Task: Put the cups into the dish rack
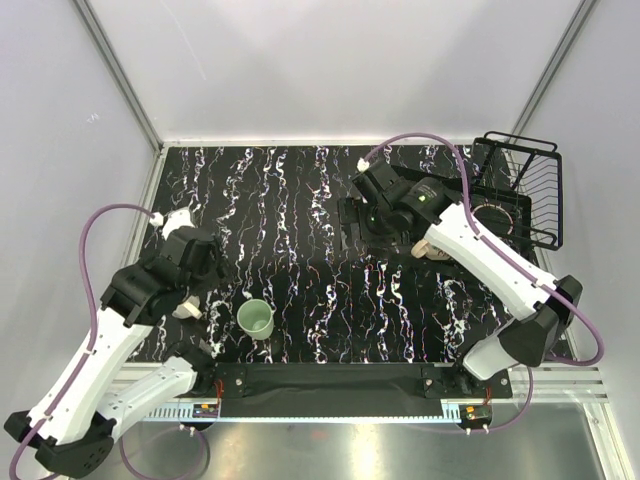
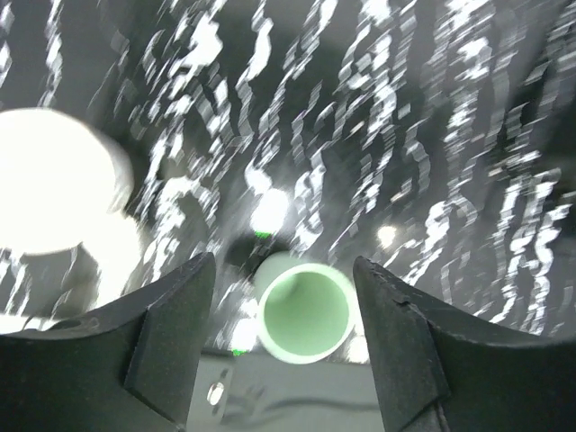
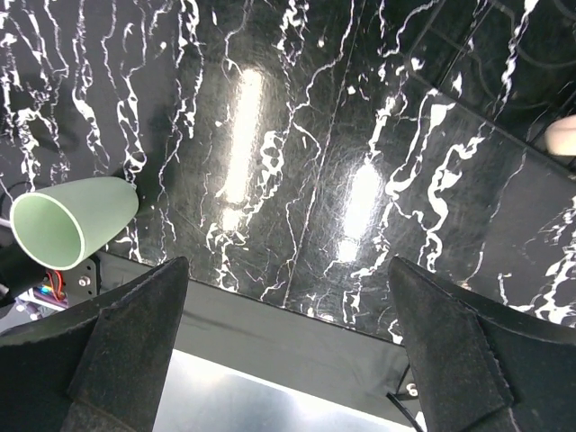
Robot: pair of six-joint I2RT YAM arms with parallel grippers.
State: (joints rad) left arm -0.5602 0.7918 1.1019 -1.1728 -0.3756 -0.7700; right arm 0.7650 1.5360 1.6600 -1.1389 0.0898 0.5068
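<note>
Veined black marble tabletop (image 1: 300, 200), smooth mint-green cup (image 1: 256, 318) — wire-grid rack (image 1: 536, 195)

Left gripper (image 2: 281, 263): jaws stand apart, nothing clamped. A pale mint-green cup (image 2: 306, 310) stands upright, mouth up, below the claw and seen through the gap between the fingers (image 2: 171, 333), closer to the right one. It rests on the black, white-veined table (image 2: 405, 135), which is blurred. Beyond the left finger is an overexposed white shape (image 2: 45, 180), not identifiable.

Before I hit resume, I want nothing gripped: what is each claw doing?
Left claw: open, empty; the mint-green cup stands ungripped beyond it.
Right claw: open wide, holding nothing.
</note>
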